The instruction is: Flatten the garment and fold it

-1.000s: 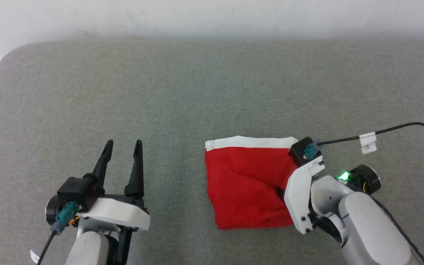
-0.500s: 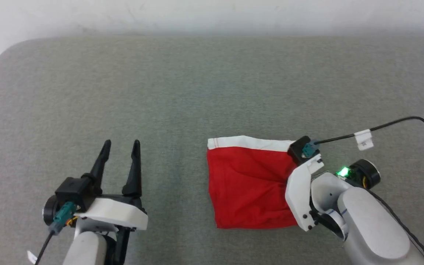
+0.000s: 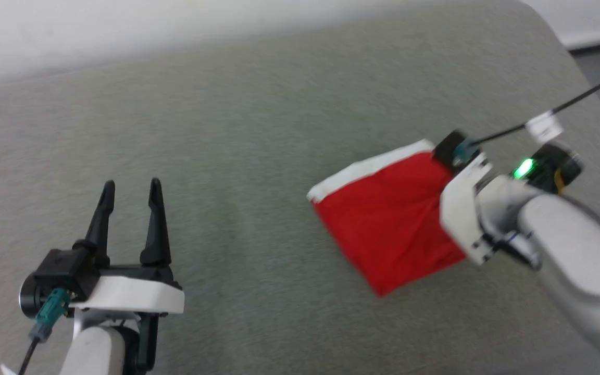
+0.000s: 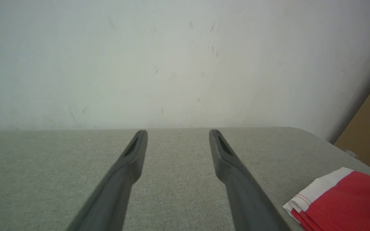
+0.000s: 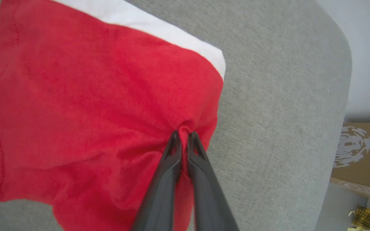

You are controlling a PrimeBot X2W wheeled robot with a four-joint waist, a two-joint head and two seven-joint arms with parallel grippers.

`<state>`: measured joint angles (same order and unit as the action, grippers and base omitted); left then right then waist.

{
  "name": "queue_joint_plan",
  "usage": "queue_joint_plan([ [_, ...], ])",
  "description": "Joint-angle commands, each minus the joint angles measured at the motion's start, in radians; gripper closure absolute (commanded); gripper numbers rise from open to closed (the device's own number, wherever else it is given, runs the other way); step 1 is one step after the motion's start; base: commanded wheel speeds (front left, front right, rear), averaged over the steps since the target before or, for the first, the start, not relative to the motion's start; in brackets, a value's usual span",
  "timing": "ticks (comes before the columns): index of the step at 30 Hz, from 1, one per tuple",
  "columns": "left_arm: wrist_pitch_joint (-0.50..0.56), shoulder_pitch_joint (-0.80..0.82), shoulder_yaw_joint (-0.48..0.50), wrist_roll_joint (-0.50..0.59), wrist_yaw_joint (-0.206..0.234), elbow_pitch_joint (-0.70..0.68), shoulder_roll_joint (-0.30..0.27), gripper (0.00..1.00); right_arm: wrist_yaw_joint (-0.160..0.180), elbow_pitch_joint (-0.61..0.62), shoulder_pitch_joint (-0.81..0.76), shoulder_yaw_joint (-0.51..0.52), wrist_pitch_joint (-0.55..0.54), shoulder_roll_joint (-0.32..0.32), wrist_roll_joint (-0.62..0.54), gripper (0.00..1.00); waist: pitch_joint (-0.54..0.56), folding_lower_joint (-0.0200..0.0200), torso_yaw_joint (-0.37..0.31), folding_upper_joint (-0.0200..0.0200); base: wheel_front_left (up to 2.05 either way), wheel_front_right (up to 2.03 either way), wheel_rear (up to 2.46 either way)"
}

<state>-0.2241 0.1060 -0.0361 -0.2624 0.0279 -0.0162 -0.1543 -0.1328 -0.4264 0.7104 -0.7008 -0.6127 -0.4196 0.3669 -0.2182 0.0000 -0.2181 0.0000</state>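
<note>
Red, white-banded shorts (image 3: 388, 229) lie folded on a grey table (image 3: 258, 130); the right gripper (image 5: 183, 135) pinches their edge, while the left gripper (image 3: 132, 185) stands spread and empty.

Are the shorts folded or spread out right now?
Folded: the shorts lie as a compact red block with stacked edges; the right gripper pinches its fabric.

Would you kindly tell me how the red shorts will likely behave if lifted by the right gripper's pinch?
Probably floppy: the garment puckers where the right gripper pinches it, so it would likely sag from that point. Its folded layers may slip apart, as only one spot is clamped. It looks thin, so likely light.
</note>
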Motion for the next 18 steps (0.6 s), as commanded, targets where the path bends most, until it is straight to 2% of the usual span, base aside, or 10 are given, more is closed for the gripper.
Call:
queue_joint_plan([
  [1,0.01,0.017,-0.003,0.013,0.006,-0.017,-0.01,0.0,0.002,-0.021,0.032,0.0,0.019,-0.015,0.011,1.0,-0.139,0.0,-0.167,0.0,0.0,0.0,0.0],
  [6,0.059,0.059,-0.014,0.036,0.013,-0.08,-0.035,0.0,0.002,-0.126,0.13,0.03,0.101,-0.053,0.012,1.0,-0.23,0.0,-0.188,0.0,0.0,0.0,0.0],
  [12,0.111,0.088,-0.02,0.056,0.013,-0.138,-0.066,0.0,0.002,-0.249,0.208,0.098,0.182,-0.084,-0.003,1.0,-0.32,0.0,-0.165,0.0,0.0,0.0,0.0],
  [18,0.143,0.114,-0.021,0.062,0.016,-0.194,-0.084,0.0,0.002,-0.404,0.282,0.24,0.255,-0.122,-0.043,1.0,-0.397,0.0,-0.116,0.0,0.0,0.0,0.0],
])
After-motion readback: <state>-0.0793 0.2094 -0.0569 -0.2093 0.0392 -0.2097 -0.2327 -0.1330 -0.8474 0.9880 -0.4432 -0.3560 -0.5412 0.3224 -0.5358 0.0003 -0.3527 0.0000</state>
